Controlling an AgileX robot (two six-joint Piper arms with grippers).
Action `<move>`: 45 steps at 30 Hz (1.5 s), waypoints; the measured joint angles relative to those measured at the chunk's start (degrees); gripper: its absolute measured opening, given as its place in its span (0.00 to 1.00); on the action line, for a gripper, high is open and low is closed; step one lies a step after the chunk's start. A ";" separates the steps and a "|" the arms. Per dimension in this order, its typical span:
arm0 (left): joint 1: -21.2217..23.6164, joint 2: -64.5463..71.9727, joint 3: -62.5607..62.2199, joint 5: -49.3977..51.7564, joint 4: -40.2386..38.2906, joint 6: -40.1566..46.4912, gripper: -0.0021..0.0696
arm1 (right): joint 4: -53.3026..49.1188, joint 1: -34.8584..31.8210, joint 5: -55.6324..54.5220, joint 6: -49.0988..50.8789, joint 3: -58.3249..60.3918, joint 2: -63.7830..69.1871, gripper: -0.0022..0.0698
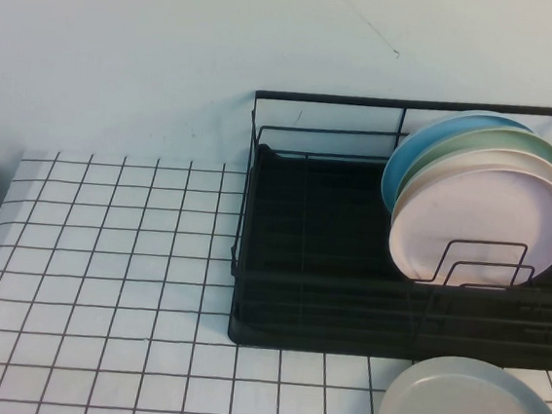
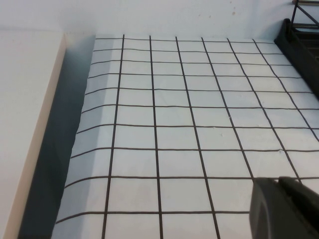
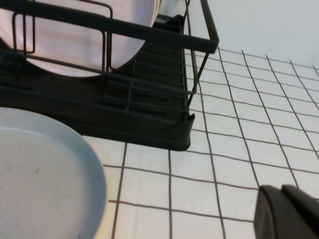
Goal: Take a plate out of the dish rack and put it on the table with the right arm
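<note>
The pale pink plate (image 1: 479,227) stands upright at the front of a stack of plates in the right end of the black wire dish rack (image 1: 309,269). It also shows in the right wrist view (image 3: 75,45) behind the rack's wires (image 3: 149,114). Neither arm shows in the high view. My right gripper (image 3: 281,188) is shut and empty, low over the white gridded table (image 1: 103,278), apart from the rack's corner. My left gripper (image 2: 278,180) is shut and empty over bare table far left of the rack.
A grey plate (image 1: 476,412) lies flat on the table in front of the rack, and also shows in the right wrist view (image 3: 40,174). Mint-green (image 1: 517,142) and blue (image 1: 429,143) plates stand behind the pink one. A beige ledge (image 2: 30,124) borders the table's left edge.
</note>
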 joint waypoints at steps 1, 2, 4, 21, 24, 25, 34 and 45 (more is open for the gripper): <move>0.00 0.00 0.00 0.00 0.00 -0.13 0.02 | 0.00 0.00 0.00 0.00 0.00 0.00 0.03; 0.00 0.00 0.00 0.00 0.00 -0.13 0.02 | 0.00 0.00 0.00 0.00 0.00 0.00 0.03; 0.00 0.00 0.00 0.00 0.00 -0.13 0.02 | 0.00 0.00 0.00 0.00 0.00 0.00 0.03; 0.00 0.00 0.00 0.00 0.00 -0.13 0.02 | 0.00 0.00 -12.44 0.00 0.38 0.00 0.03; 0.00 0.00 0.00 0.00 0.00 -0.13 0.02 | 0.00 0.00 -25.22 0.00 0.38 0.00 0.03; 0.00 0.00 0.00 0.00 0.00 -0.13 0.02 | 0.00 0.00 -30.12 0.00 0.38 0.00 0.03; 0.00 0.00 0.00 0.00 0.00 -0.13 0.02 | 4.00 0.00 -62.25 2.96 0.38 0.00 0.03; 0.00 0.00 0.00 0.00 0.00 0.13 0.02 | 13.00 0.00 -23.90 -0.74 -17.72 2.10 0.03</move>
